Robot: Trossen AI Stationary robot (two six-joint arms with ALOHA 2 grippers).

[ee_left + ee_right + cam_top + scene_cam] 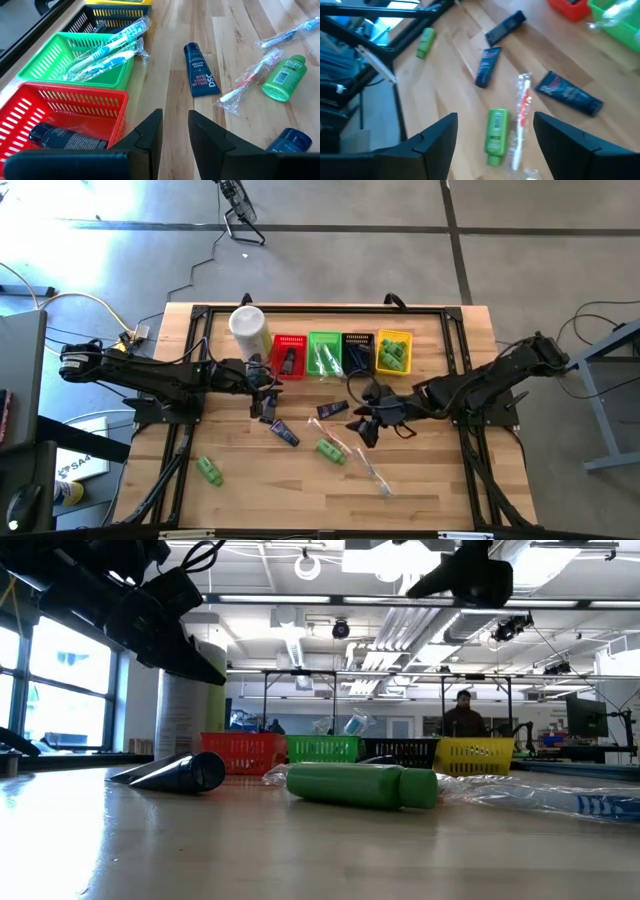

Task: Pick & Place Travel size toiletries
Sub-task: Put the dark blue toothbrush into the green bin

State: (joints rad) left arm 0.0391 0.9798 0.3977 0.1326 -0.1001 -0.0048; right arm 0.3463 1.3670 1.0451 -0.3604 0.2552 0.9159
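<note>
Evidently sorting by kind: right claw (495, 131) hangs released near the green bottle (495, 136), left claw (175, 131) parted, empty, at the red basket's (70, 107) seven o'clock

Bright, even indoor light; ceiling lamps (308, 567) and a sunlit window (60, 690) glow in the low view. Sun glare washes the floor (110, 240) overhead. Right wrist view is motion-blurred

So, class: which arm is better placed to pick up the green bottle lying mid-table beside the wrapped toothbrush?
Probably the right. Its tool hangs open near the green bottle, framing it, while the left tool sits near the red basket, farther away.
</note>
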